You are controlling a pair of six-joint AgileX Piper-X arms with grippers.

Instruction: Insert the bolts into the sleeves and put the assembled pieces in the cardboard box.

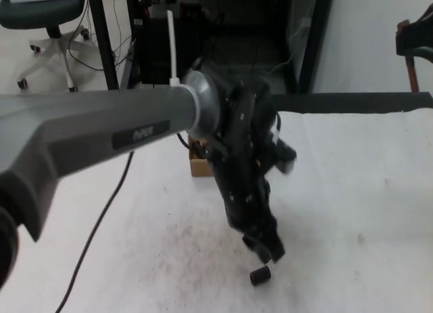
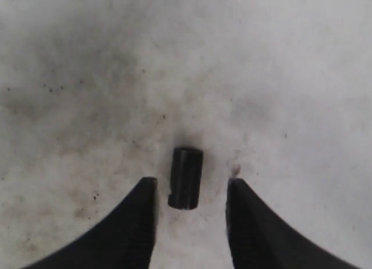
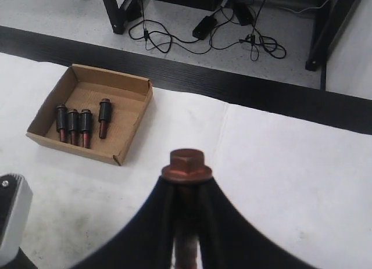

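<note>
White, speckled bench top [image 1: 358, 191] under everything. Across it from the left of the high view, the grey left arm [image 1: 101, 134], black wrist bent down toward the surface. Near the bench's far edge, the cardboard box [image 3: 132, 122], open-topped; in the high view half hidden behind that wrist. Left gripper [image 2: 190, 183] low over the bench, fingers spread, gripping nothing. Right gripper [image 3: 187, 187] pinched on the bolt [image 3: 187, 163]. Four assembled pieces [image 3: 85, 127] on the box floor: flat, side by side, long axes roughly parallel, copper shanks sticking out of dark sleeves all the same way (three close together, the fourth slightly apart). Bolt copper-coloured, flanged hex head clear of the fingertips, shank running back between them along the gripper's own line. Loose sleeve [image 2: 186, 178], black and short, on its side between the spread left fingers, touching neither, long axis roughly in line with them.
</note>
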